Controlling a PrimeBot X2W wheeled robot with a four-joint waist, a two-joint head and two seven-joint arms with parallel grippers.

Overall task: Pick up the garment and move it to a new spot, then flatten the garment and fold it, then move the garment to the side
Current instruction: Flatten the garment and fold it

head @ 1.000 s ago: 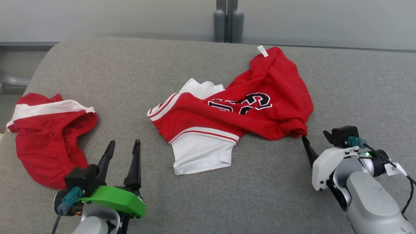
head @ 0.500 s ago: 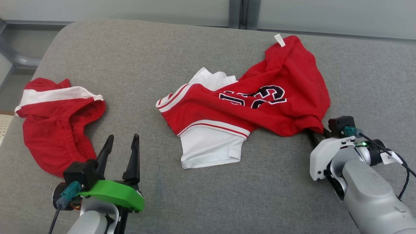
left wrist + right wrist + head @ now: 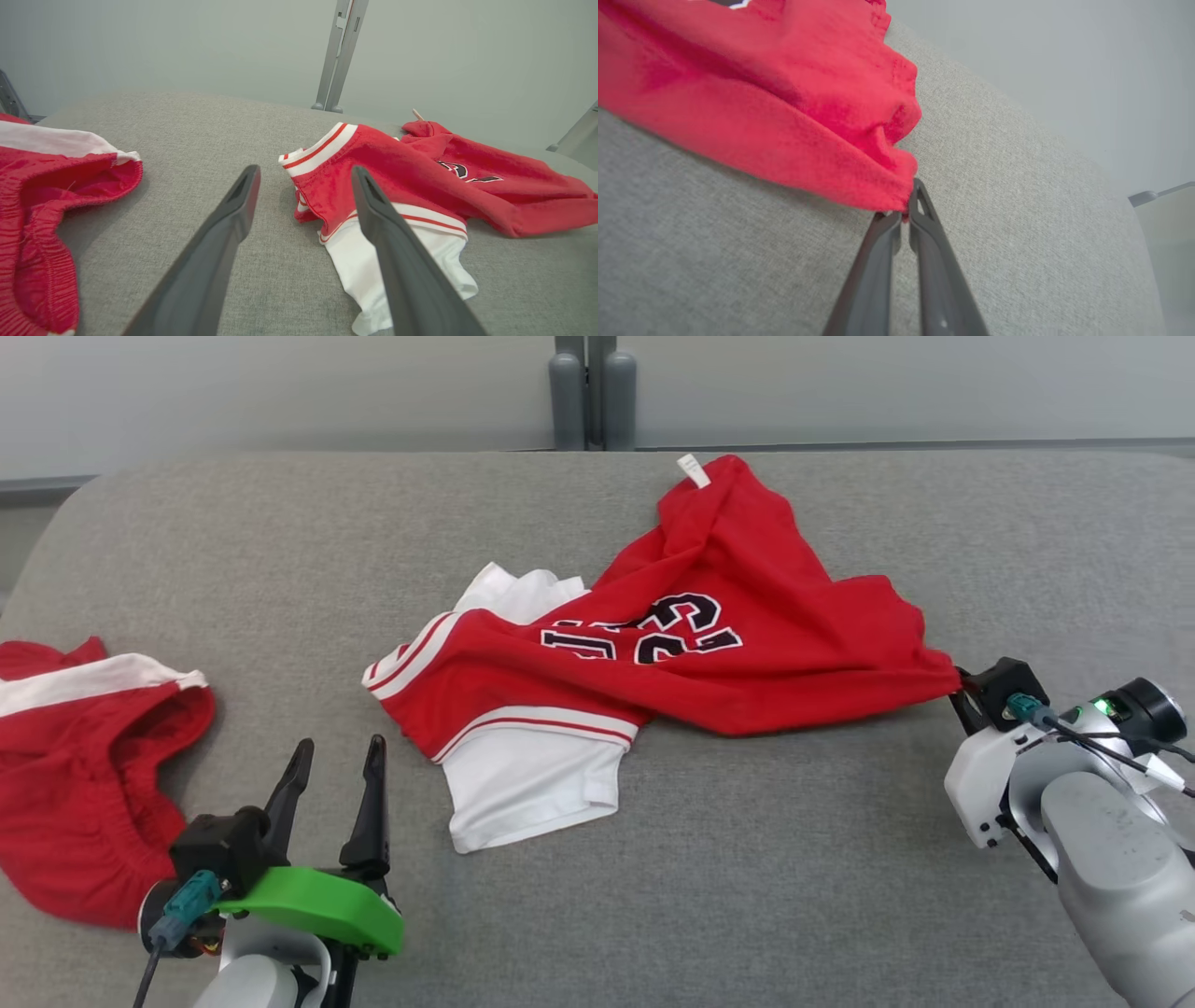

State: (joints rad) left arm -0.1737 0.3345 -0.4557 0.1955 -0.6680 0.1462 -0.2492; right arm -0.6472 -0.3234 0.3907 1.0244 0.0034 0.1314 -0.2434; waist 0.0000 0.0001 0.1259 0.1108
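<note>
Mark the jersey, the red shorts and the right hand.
jersey (image 3: pixel 822 653), head view, red body beside the number.
red shorts (image 3: pixel 84 775), head view, red fabric below the white band.
right hand (image 3: pixel 904 213), right wrist view, shut fingertips on the jersey's corner.

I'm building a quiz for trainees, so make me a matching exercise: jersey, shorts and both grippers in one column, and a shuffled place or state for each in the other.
1 jersey
2 shorts
3 left gripper
4 right gripper

A jaws apart, holding nothing
B jaws shut on the jersey's corner
C bunched at the cushion's left end
D stretched across the cushion's middle

Pairs: 1-D, 2-C, 3-A, 4-B
</note>
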